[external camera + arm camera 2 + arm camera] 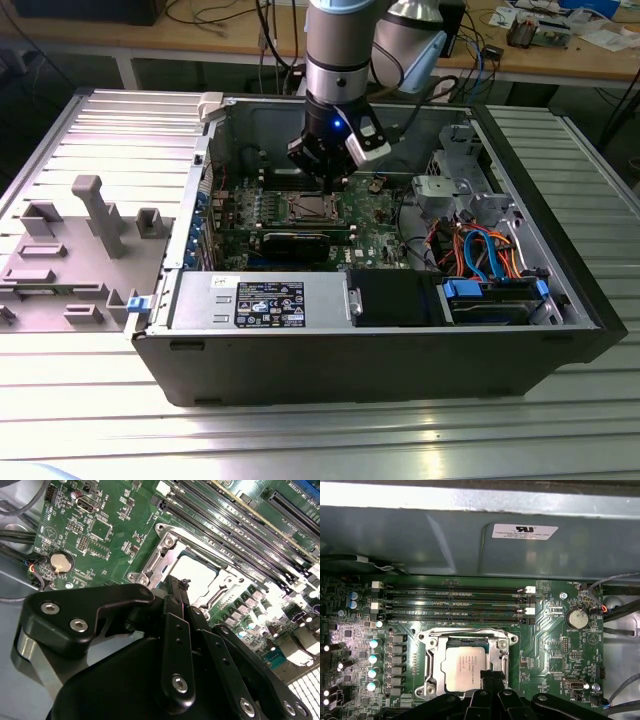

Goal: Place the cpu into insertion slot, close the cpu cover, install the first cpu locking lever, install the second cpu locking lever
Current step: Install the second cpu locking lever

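Claw [489, 676]: I saw its fingers drawn together, tips just over the cpu's edge, gripping nothing.
Cpu [464, 666]: it lay flat in the socket.
Cpu cover [501, 652]: it was down, framing the chip.
Motherboard [555, 650]: it sat inside the open computer case [400, 350].

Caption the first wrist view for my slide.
Gripper poised at the cpu, seated in its socket under the cpu cover.

Cpu [461, 667] – matt silvery-grey metal top. Cpu cover [500, 655] – bright bare metal frame, faintly glossy. Motherboard [555, 645] – green, semi-gloss, with a shiny metal coin cell [578, 617]. Gripper [182, 592] – matt black plastic-looking links, steel screws. Table [90, 110] – ribbed, brushed metal. Computer case [400, 370] – matt dark sheet metal.
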{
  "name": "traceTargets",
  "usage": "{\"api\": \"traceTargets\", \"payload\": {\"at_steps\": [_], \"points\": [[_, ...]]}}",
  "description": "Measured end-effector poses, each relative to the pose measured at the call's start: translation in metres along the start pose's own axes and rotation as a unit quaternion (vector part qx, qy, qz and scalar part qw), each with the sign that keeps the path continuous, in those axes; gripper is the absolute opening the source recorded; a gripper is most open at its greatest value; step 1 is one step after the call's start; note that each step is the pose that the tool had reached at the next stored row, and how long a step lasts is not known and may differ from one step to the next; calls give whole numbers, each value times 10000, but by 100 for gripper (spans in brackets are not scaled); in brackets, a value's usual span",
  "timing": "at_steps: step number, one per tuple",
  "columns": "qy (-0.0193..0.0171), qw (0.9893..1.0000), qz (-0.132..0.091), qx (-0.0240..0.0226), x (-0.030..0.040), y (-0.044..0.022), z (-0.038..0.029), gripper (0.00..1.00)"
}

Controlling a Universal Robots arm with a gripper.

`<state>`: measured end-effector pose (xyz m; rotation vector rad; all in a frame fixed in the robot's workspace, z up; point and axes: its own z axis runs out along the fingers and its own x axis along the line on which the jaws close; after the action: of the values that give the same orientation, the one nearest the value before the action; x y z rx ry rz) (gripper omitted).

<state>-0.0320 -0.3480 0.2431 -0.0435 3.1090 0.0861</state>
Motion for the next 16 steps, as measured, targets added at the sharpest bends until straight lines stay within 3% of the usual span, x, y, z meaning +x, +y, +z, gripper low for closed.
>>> {"api": "traceTargets", "payload": {"at_steps": [5,6,8,9,11,14,16], "points": [[12,10000,2,-1,1,-24,5,11],[35,10000,4,-2,1,-30,6,11],[144,9999,12,-4,1,-34,5,11],[172,9999,14,-4,1,-35,5,11],[177,9998,15,-18,1,-47,6,11],[174,9998,15,-103,14,-104,4,11],[159,9996,15,-224,20,-135,3,11]]}}
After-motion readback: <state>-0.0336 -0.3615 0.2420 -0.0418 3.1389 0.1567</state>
